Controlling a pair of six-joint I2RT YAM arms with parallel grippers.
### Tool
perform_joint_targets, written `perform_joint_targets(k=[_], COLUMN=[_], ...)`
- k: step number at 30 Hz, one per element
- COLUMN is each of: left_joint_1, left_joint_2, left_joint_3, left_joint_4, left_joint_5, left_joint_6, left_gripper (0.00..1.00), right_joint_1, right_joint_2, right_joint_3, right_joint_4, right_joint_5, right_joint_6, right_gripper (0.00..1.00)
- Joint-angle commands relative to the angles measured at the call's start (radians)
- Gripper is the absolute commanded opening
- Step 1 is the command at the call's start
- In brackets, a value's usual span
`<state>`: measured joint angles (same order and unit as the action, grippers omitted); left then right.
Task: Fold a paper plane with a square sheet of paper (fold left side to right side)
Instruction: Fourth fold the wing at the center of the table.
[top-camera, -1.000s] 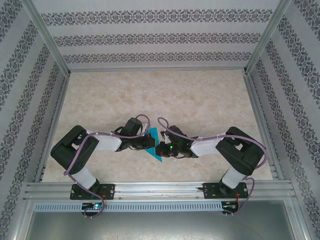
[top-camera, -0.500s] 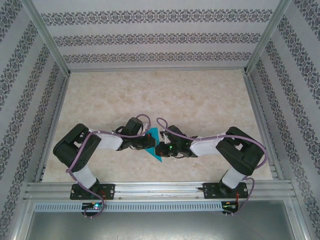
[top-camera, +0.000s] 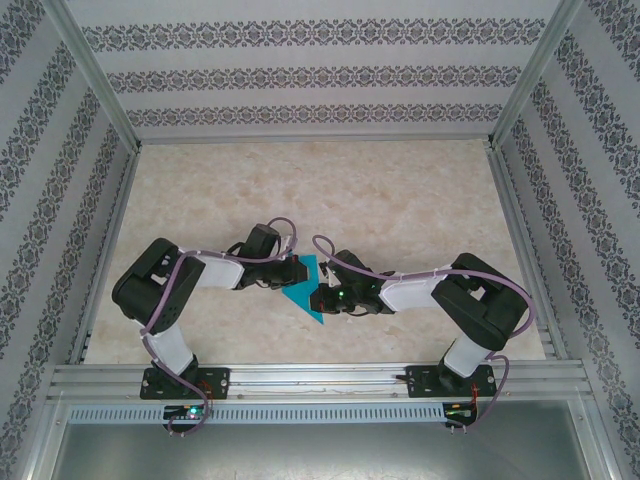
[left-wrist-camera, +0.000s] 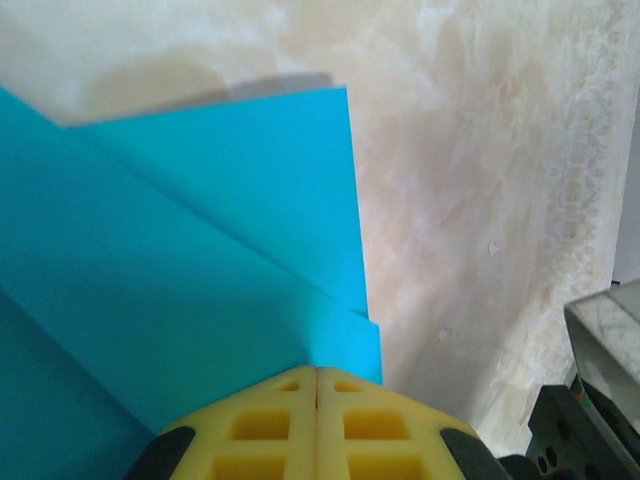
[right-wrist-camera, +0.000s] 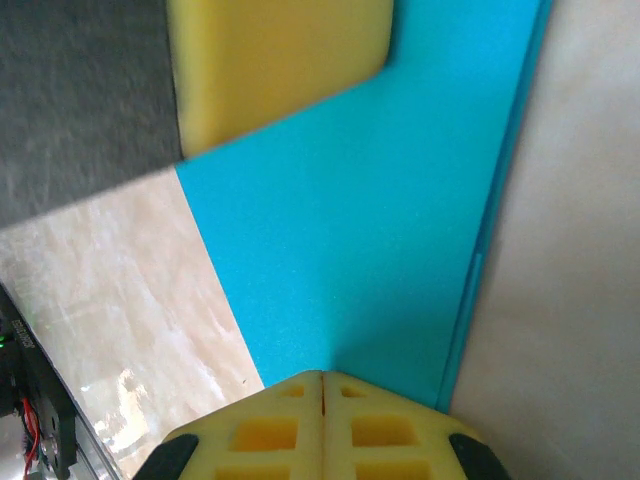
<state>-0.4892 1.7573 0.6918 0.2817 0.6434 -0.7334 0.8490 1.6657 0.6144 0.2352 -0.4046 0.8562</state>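
Turquoise paper sheet (top-camera: 303, 288), folded with a diagonal crease, is lying in front of both grippers — the left gripper (left-wrist-camera: 317, 372) and the right gripper (right-wrist-camera: 322, 376) are touching it from opposite sides with fully closed fingertips.

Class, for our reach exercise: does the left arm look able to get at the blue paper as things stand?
Likely yes: the left gripper, shut, seems to rest its tips on the blue paper, with nothing between them.
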Motion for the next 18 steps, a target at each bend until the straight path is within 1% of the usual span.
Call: perform_joint_targets(k=[1, 9, 18], left_joint_1=[0.041, 0.111, 0.178], left_joint_2=[0.031, 0.067, 0.102], left_joint_3=[0.031, 0.055, 0.124], left_joint_4=[0.004, 0.001, -0.067], left_joint_5=[-0.063, -0.050, -0.041], left_joint_6=[0.052, 0.080, 0.144], left_gripper=[0.05, 0.05, 0.05], right_joint_1=[0.028, 0.028, 0.028], right_joint_2=[0.069, 0.063, 0.058], right_joint_3=[-0.057, -0.062, -0.064], right_joint_4=[-0.235, -0.235, -0.239], right_joint_5=[0.029, 0.027, 0.024], right_joint_6=[-0.029, -0.029, -0.031], right_gripper=[0.00, 0.00, 0.00])
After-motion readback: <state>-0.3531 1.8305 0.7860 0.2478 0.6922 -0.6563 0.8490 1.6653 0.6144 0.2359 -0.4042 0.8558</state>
